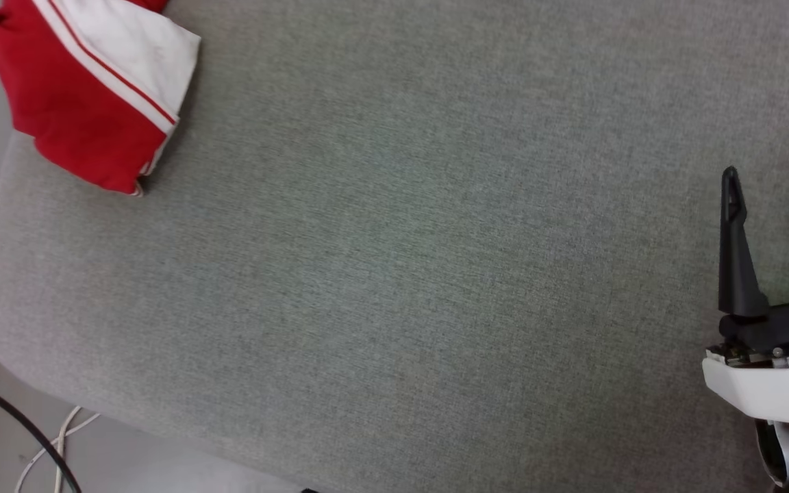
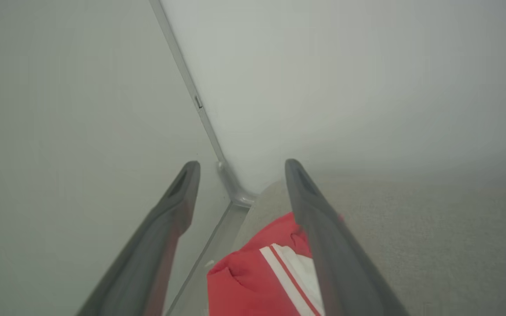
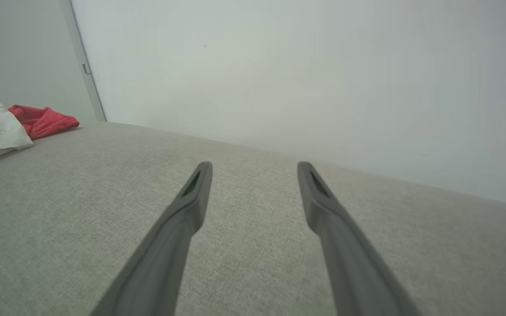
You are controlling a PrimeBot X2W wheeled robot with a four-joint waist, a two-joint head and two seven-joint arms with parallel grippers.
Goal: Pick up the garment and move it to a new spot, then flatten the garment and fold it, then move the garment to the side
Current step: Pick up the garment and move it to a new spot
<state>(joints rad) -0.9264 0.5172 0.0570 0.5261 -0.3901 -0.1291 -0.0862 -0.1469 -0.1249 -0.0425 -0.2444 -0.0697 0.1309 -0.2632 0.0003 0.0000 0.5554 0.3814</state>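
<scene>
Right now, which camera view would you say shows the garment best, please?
The head view: the garment shows large and sharp at the grey surface's corner. The left wrist view shows part, behind the left pincer's finger; the right wrist view shows it small, far off.

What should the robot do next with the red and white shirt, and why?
Probably lower the left end effector onto the shirt and close on it. Its fingers stand open with the shirt bunched well below and ahead of them at the corner of the grey surface, not held, while the open right end effector sits far across.
</scene>
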